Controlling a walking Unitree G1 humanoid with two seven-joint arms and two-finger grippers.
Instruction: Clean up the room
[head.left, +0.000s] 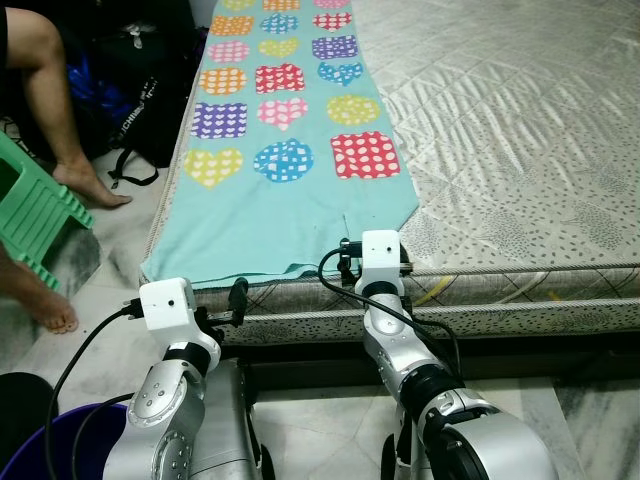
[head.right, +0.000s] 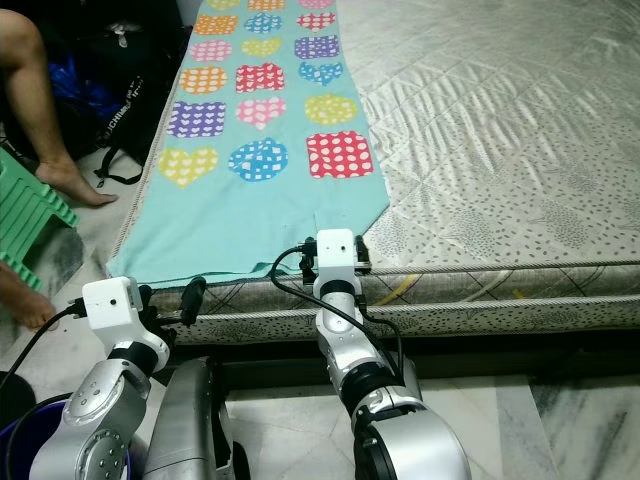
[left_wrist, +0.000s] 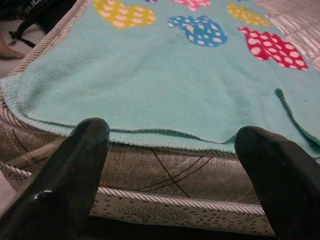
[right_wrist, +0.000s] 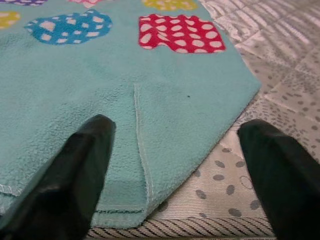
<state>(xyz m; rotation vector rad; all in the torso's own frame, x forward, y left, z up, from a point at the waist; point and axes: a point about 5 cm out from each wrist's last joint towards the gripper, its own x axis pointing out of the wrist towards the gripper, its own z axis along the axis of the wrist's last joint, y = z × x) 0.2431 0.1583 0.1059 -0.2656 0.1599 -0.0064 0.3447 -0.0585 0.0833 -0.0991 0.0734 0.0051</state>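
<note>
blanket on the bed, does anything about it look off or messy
Somewhat. The turquoise heart-print blanket lies flat along the left side of the bare mattress, but its near end is uneven: the right corner is cut back at a slant, and a small fold sticks up near the hem. No spills or damage show.

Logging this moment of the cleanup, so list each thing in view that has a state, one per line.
Blanket: spread flat along the mattress, near hem at the edge, one corner folded over.
Mattress: bare beside the blanket.
Left pincer: open, facing the near hem, holding nothing.
Right pincer: open, over the folded corner, holding nothing.
Green stool: standing on the floor.
</note>
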